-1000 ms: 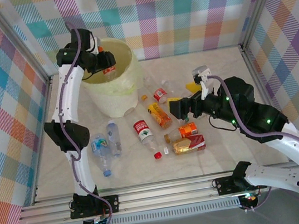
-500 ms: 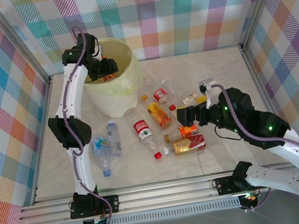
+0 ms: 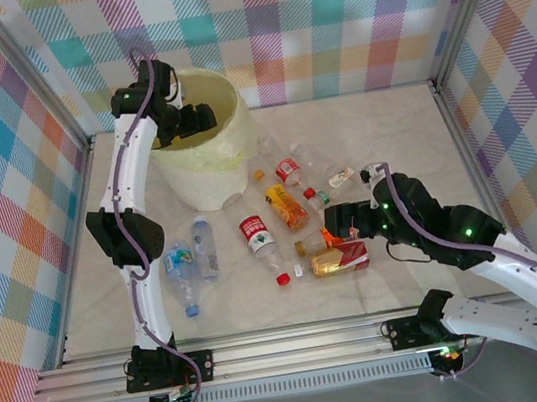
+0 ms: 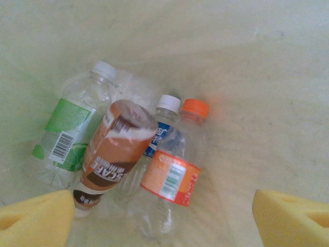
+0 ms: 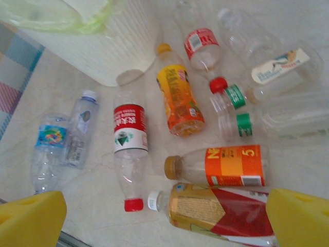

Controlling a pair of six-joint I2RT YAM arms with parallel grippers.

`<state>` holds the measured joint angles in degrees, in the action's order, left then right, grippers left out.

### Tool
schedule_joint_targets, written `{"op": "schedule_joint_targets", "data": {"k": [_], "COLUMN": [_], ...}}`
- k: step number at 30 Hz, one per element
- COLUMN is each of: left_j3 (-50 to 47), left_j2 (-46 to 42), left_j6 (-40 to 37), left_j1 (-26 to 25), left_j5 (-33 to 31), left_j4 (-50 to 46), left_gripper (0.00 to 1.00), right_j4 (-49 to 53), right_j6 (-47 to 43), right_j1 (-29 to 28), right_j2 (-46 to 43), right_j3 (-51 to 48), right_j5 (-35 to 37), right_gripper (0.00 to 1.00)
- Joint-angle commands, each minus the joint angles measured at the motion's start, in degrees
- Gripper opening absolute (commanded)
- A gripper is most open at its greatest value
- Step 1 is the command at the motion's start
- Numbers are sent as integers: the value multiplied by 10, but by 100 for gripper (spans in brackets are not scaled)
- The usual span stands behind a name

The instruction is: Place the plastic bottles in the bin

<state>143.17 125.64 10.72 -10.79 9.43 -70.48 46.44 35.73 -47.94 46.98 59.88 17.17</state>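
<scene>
My left gripper (image 3: 198, 119) hangs open over the bin (image 3: 227, 157), nothing between its yellow pads (image 4: 33, 218). Below it, on the bin's bag (image 4: 267, 103), lie several plastic bottles: an orange-label one (image 4: 172, 177), a brown-label one (image 4: 115, 149), a blue-label one (image 4: 163, 128) and a green-label one (image 4: 69, 134). My right gripper (image 3: 337, 219) is open well above the table, over an amber red-label bottle (image 5: 221, 211) and an orange-label bottle (image 5: 231, 165). A red-label bottle (image 5: 129, 136) and an orange-drink bottle (image 5: 180, 100) lie further out.
Two clear blue-label bottles (image 3: 188, 258) lie left of the pile, near the left arm. More clear bottles (image 5: 257, 110) with green bands and a small red-label one (image 5: 201, 46) lie toward the back right. Checked walls enclose the table, and a metal rail (image 3: 290, 344) edges its near side.
My left gripper has opened over the bin and the bottle it held is gone from it. The right arm has dropped and pulled nearer, over the amber and orange-label bottles.
</scene>
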Motion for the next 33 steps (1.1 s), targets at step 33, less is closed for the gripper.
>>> {"op": "schedule_joint_targets", "data": {"k": [33], "left_j3": [-570], "left_j2": [-625], "left_j6": [1], "left_j1": [-38], "left_j5": [196], "left_j4": [239], "left_gripper": [100], "right_j4": [-82], "right_j6": [255], "right_j1": [94], "right_j2": [173], "right_j3": [-119], "right_j5": [-103], "right_gripper": [79]}}
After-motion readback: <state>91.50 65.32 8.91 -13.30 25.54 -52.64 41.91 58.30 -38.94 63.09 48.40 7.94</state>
